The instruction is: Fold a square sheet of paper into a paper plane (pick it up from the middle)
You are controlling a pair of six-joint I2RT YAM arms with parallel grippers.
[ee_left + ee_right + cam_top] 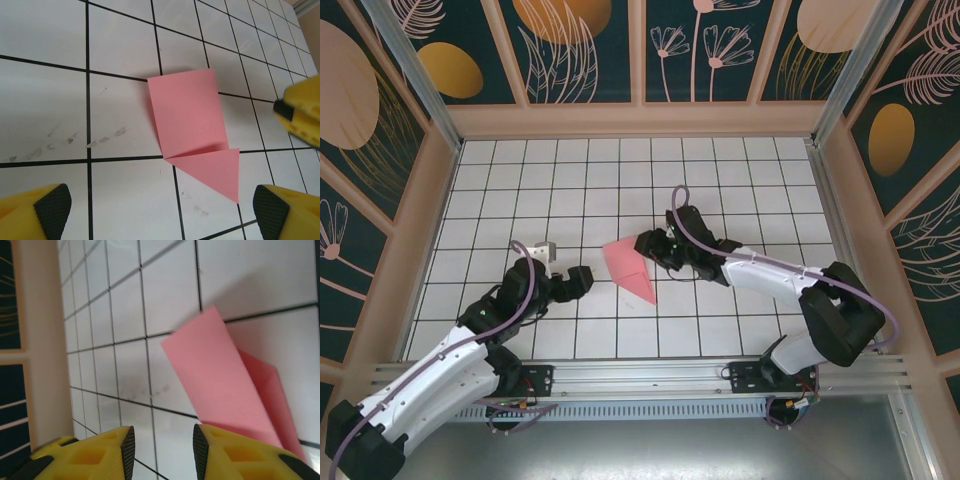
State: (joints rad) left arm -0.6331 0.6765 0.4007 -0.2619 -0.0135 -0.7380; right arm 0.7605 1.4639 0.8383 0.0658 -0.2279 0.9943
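Note:
The pink square sheet of paper [629, 266] lies on the white grid table, folded into a rectangle with a triangular flap at one end [187, 112]. My left gripper [583, 280] hovers just left of it, its jaws wide open around bare tile [161, 207], the triangular tip near its right finger [280, 210]. My right gripper [646, 244] sits at the paper's far right edge. In the right wrist view its jaws [162, 445] stand apart with nothing between them. The paper [220, 385] rises tilted beside and behind the right finger [235, 455].
Patterned walls [415, 230] close in the table on three sides, and an aluminium rail [640, 375] runs along the near edge. Grey smudges [70, 139] mark the tiles left of the paper. Open tiles stretch toward the back [620, 170].

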